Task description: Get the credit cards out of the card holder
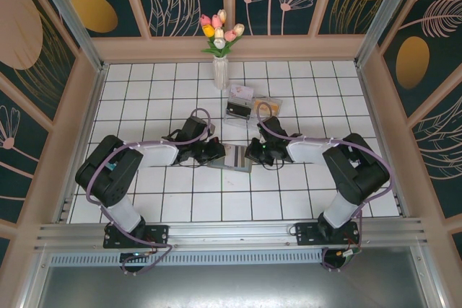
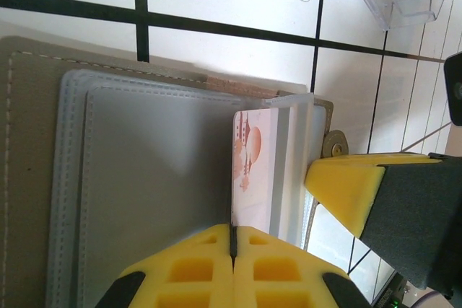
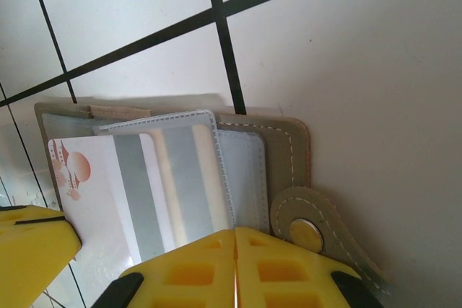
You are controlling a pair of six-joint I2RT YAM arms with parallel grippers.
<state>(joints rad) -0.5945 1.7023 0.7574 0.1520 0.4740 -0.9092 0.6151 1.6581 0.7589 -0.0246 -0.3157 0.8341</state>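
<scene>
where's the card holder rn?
Top view: the card holder lies open mid-table, between the left gripper and the right gripper, on the arms' side of the clear tray.

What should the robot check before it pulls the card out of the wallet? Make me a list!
1. Is the card holder lying open and flat: ok.
2. Is the left hand shut on the edge of the pink-picture card: ok.
3. Is the right hand holding the holder down: cannot tell. It is slightly open at the edge beside the snap tab.
4. Is the card free of its clear pocket: not ok, it is partly tucked in.
5. Are the two hands apart: ok, close but not touching.
</scene>
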